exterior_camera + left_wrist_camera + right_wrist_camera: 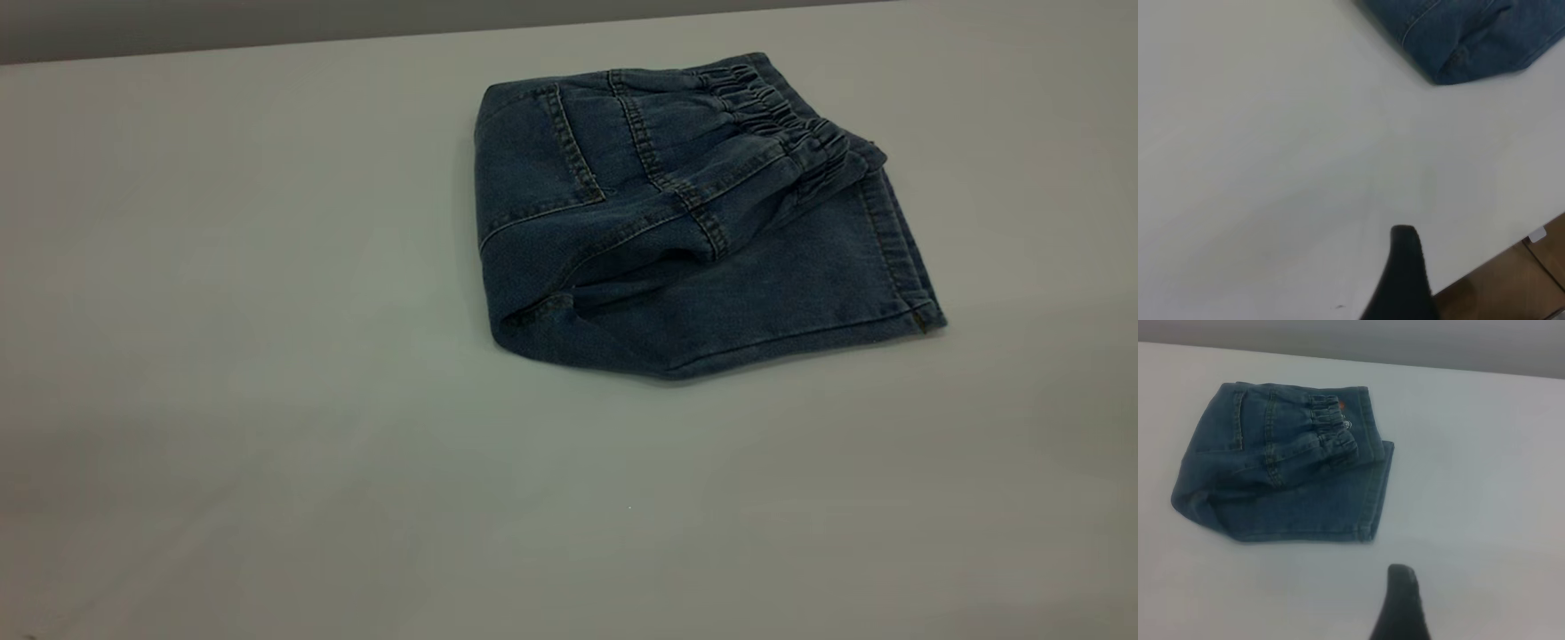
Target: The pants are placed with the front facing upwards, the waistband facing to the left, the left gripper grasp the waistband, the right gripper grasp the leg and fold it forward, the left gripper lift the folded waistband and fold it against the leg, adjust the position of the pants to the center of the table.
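The left claw (1405,267) shows only in its own wrist view, as one dark blunt fingertip hanging above bare desk (1271,133) close to the desk's near edge, where brown floor shows beyond. Only that one finger can be seen, so whether the left claw is spread or closed cannot be told; nothing is in contact with it. A folded corner of the pants (1471,40) lies well apart from that fingertip, farther in on the white surface.

In the exterior view the desk (267,356) is a broad pale grey top, and neither arm appears over it. The pants (676,231) lie folded toward the far edge, right of the middle, with open surface all around them. They form a compact, roughly rectangular bundle of blue denim with tan stitching. The upper layer is doubled over the lower one, so the waistband (782,116), gathered and ruched, rests on top at the bundle's right side near the far edge, lying against the leg layer below. The folded edge sits at the left of the bundle, and a stitched cuff (898,258) runs along the right side, flat on the desk.

The right claw (1401,600) also shows only in its own wrist view, again as one dark fingertip above bare desk, apart from the pants (1278,480) and touching nothing. How its fingers stand cannot be told either.
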Controlling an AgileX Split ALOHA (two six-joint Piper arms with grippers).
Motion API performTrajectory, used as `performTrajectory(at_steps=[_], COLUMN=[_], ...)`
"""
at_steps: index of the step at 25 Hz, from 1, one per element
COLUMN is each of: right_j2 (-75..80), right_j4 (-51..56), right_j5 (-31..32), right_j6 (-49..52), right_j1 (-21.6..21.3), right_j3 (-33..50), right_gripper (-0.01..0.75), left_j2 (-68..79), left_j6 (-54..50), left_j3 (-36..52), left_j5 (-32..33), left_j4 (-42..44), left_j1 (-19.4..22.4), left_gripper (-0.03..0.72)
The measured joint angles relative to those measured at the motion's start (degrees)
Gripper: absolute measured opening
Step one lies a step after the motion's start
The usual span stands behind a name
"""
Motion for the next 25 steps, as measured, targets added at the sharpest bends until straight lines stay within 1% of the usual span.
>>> performTrajectory(at_steps=[14, 16, 18, 20, 23, 25], right_j2=[0.0, 0.0, 0.0, 0.0, 0.0, 0.0], right_j4=[0.0, -0.1, 0.0, 0.0, 0.0, 0.0], right_j5=[0.1, 0.1, 0.1, 0.1, 0.1, 0.1], right_j6=[0.0, 0.0, 0.0, 0.0, 0.0, 0.0], right_j1=[0.0, 0.0, 0.0, 0.0, 0.6, 2.5], right_j3=[0.0, 0.0, 0.0, 0.0, 0.0, 0.0], right_gripper=[0.479, 0.479, 0.479, 0.479, 0.479, 0.479], left_j2=[0.0, 0.0, 0.0, -0.2, -1.2, -2.6], left_j6=[-0.2, -0.2, -0.2, -0.2, -0.2, -0.2], left_j3=[-0.1, -0.1, -0.1, -0.1, -0.1, -0.1], left_j5=[0.1, 0.1, 0.1, 0.1, 0.1, 0.2], left_j4=[0.1, 0.1, 0.1, 0.1, 0.2, 0.2], left_j1=[0.0, 1.0, 3.8, 8.1, 16.5, 21.5], left_gripper=[0.531, 0.531, 0.531, 0.531, 0.531, 0.531])
